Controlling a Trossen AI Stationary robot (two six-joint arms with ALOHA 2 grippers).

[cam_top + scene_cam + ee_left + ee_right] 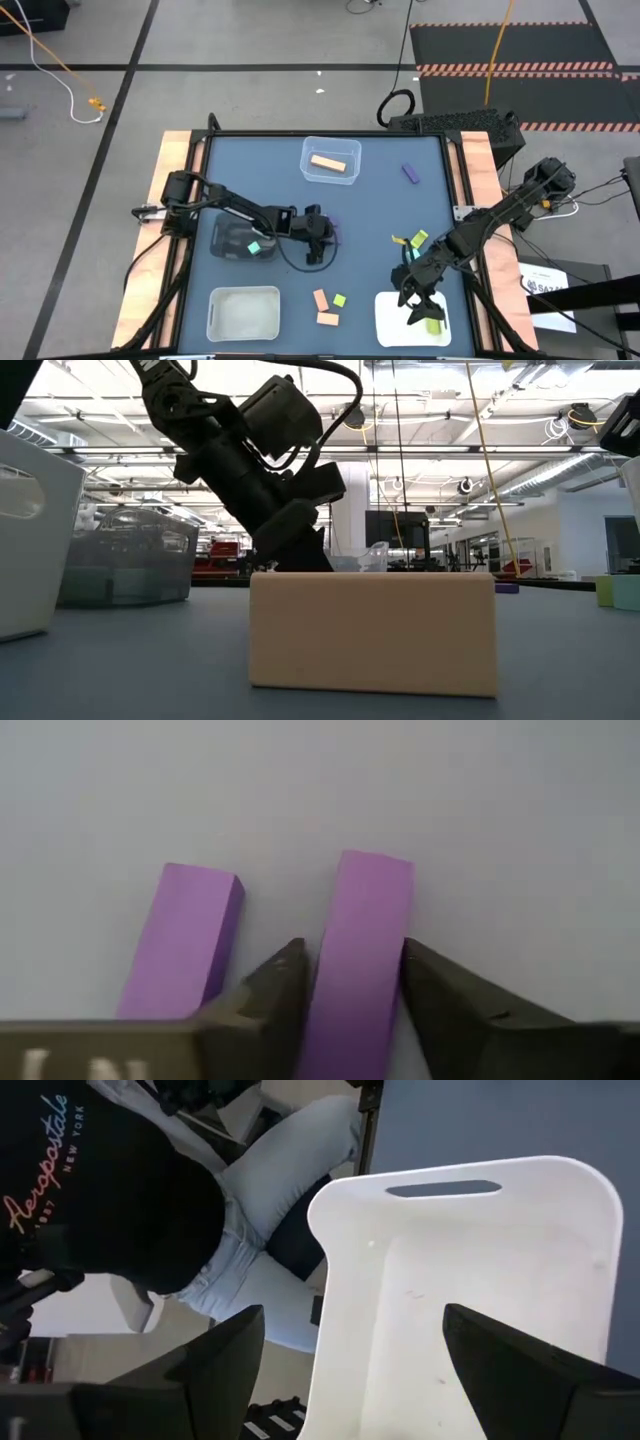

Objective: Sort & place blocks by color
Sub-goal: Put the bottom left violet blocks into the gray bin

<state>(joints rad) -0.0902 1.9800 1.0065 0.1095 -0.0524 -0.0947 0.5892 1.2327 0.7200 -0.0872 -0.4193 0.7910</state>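
My left gripper (322,234) (350,950) is low over the table's middle, closing on one purple bar (362,910). A second purple bar (185,935) lies flat beside it on the table. My right gripper (420,300) (350,1320) hangs open and empty over the white bin (390,325) (480,1250), which holds a yellow-green block (435,325). Orange blocks (323,308) and a green cube (339,300) lie near the front. In the low view an orange block (372,630) hides the left gripper's tips. My left gripper has the purple bar between its two fingers (285,985), one on each long side (330,980). The bar runs along the fingers, and its far end sticks out beyond their tips. It appears to lie flat on the table.
A clear bin (350,172) at the far side holds an orange bar. A dark bin (228,240) by the left arm holds a teal block. A whitish bin (243,312) sits near left. A purple block (409,173) and yellow-green blocks (418,238) lie right. A person (120,1190) sits beyond the near edge.
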